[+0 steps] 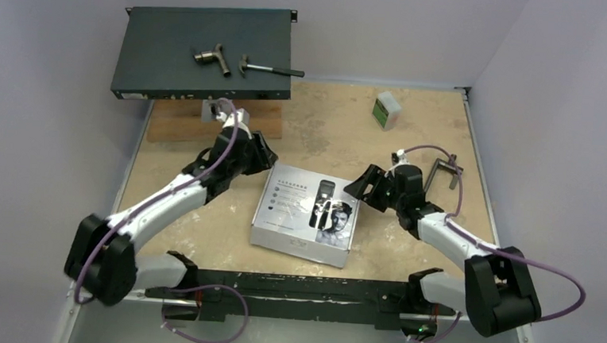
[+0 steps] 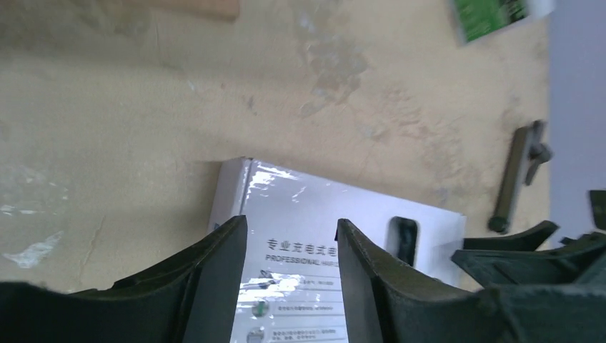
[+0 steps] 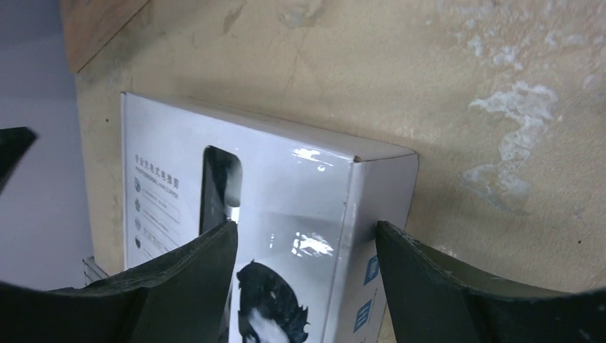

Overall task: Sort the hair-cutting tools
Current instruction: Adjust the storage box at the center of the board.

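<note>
A: Top view?
B: Clipper box (image 1: 305, 215), centre of worktop (image 1: 342, 134). Left gripper (image 1: 263, 157) at its upper left, right gripper (image 1: 365, 187) at its right.
A: Left wrist?
B: Jaws parted, empty; box at bottom centre.
A: Right wrist?
B: Jaws parted; box corner seen between.

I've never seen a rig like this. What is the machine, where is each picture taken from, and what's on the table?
Two robot arms are bolted at the table's near edge: the left arm and the right arm. The wide picture looks down from above and behind; the other two come from wrist cameras, so the dark prongs are each arm's own tool. On the table lies a closed white box printed with a hair clipper. At the back, a dark flat case carries a pipe fitting and a hammer; a small green-and-white box and a T-shaped handle lie to the right. The left tool and right tool are open beside the box, holding nothing.
</note>
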